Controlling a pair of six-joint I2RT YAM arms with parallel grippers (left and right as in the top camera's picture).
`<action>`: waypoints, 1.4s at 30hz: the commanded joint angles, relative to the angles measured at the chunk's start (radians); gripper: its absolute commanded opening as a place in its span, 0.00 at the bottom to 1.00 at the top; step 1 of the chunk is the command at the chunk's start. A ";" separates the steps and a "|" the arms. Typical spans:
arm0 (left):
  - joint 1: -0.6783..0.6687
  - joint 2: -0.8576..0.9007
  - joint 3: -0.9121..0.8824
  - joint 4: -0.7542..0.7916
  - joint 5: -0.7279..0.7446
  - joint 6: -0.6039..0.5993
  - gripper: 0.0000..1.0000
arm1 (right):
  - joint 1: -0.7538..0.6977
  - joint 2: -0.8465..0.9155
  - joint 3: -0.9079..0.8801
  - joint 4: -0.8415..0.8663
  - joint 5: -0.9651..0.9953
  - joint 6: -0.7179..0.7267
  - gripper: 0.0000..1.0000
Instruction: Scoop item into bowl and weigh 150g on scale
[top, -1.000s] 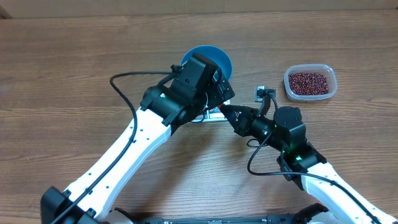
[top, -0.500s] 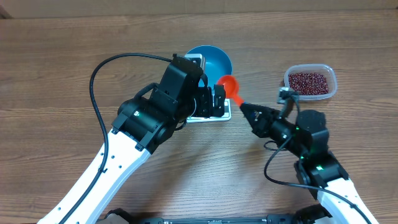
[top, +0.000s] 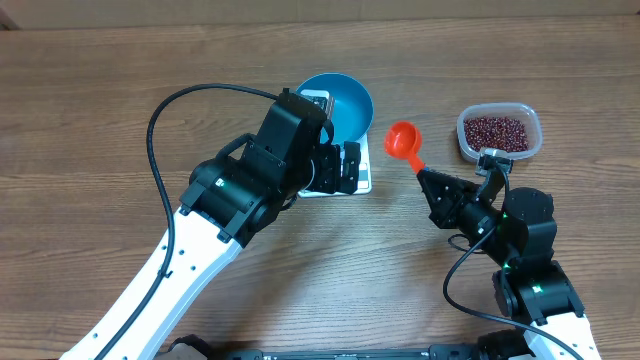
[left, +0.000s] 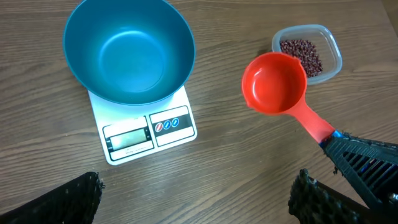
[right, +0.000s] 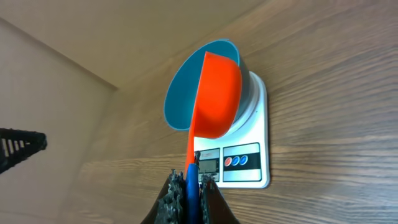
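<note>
Right gripper (top: 424, 177): nearest the robot, fingers pressed together on the thin handle of the red measuring scoop (top: 402, 138); the grip point is mostly hidden by the dark fingers in the right wrist view. Scoop cup: open side up, nothing inside, held above the wooden surface (top: 120, 90) between scale and tub. Left gripper (top: 340, 167): fingers spread wide, holding nothing, poised over the near edge of the scale; in the left wrist view only its two dark fingertips (left: 68, 200) show, cut off at the lower corners. White kitchen scale (left: 146, 127): flat on the surface, display and two label panels facing the robot, reading too faint to make out; from overhead largely covered by the left arm. Blue bowl (left: 127, 53): seated on the scale's far part, overhanging it, interior bare; its near-left rim is hidden from overhead. Clear plastic tub (top: 533, 128): farthest right, well apart from the scale. Beans (top: 497, 131): dark red-brown, all inside the tub.
</note>
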 joint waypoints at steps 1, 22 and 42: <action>-0.006 -0.001 0.017 0.001 -0.011 0.019 0.99 | -0.006 -0.010 0.025 0.005 0.054 -0.034 0.04; -0.006 -0.001 0.017 0.001 -0.011 0.019 1.00 | -0.005 -0.010 0.025 -0.054 0.061 0.002 0.04; -0.006 -0.001 0.017 0.001 -0.011 0.018 1.00 | -0.005 -0.010 0.025 -0.065 0.061 0.016 0.04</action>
